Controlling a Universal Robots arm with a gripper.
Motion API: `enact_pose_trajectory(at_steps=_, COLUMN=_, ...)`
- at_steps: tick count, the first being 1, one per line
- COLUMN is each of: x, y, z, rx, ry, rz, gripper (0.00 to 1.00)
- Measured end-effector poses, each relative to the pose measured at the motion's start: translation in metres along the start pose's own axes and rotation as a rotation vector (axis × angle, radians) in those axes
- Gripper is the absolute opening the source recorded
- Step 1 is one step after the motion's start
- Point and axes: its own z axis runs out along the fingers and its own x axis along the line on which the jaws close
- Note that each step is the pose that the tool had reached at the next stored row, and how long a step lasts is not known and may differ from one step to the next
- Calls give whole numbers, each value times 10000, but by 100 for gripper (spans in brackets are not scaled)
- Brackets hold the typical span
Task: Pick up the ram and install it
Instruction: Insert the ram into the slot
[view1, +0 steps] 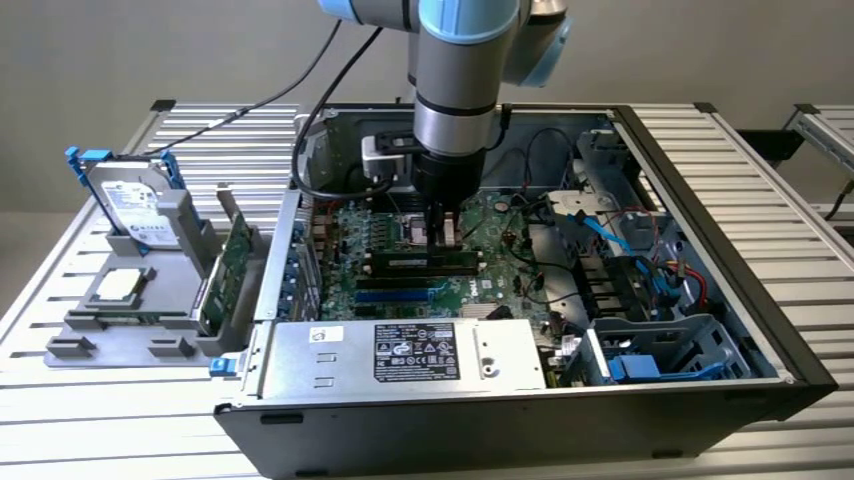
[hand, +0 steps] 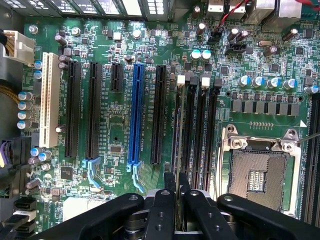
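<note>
Green ram (hand: 176, 150) | thin, edge-on above memory slots (hand: 200, 130) | fingers (hand: 162, 210) clenched on it

Arm: the Universal Robots arm (view1: 461, 100) comes down from the top of the exterior view, its last grey link upright below pale blue joint caps.
Wrist: vertical, aimed straight down, ending in a dark section.
Gripper: black gripper (view1: 447, 230) (hand: 177, 176), pointing down in line with the wrist.
Fingers: two narrow black fingers (hand: 169, 200), parallel and drawn close together.
Grip: clamped from both sides on the thin edge of the ram (hand: 177, 205).
</note>
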Motion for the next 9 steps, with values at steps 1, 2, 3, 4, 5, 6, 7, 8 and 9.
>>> enact_pose_trajectory(at_steps=1, x=0, y=0, z=0, rx=0, ry=1, rz=0, gripper=14)
enact_pose_trajectory(at_steps=2, x=0, y=0, z=2, rx=-1, ry=1, rz=0, gripper=14)
enact_pose_trajectory(at_steps=3, x=0, y=0, z=5, rx=1, ry=-1, rz=0, gripper=14)
enact_pose_trajectory(at_steps=4, x=-1, y=-1, z=9, rx=1, ry=-2, rz=0, gripper=14)
enact_pose_trajectory(at_steps=5, x=-1, y=-1, z=12, rx=0, ry=0, rz=0, gripper=14)
enact_pose_trajectory(at_steps=6, x=-1, y=-1, z=15, rx=0, ry=0, rz=0, gripper=14)
enact_pose_trajectory(at_steps=7, x=-1, y=-1, z=17, rx=0, ry=1, rz=0, gripper=14)
enact_pose_trajectory(at_steps=8, x=-1, y=-1, z=19, rx=-1, ry=2, rz=0, gripper=14)
enact_pose_trajectory(at_steps=9, x=-1, y=-1, z=20, rx=-1, ry=2, rz=0, gripper=14)
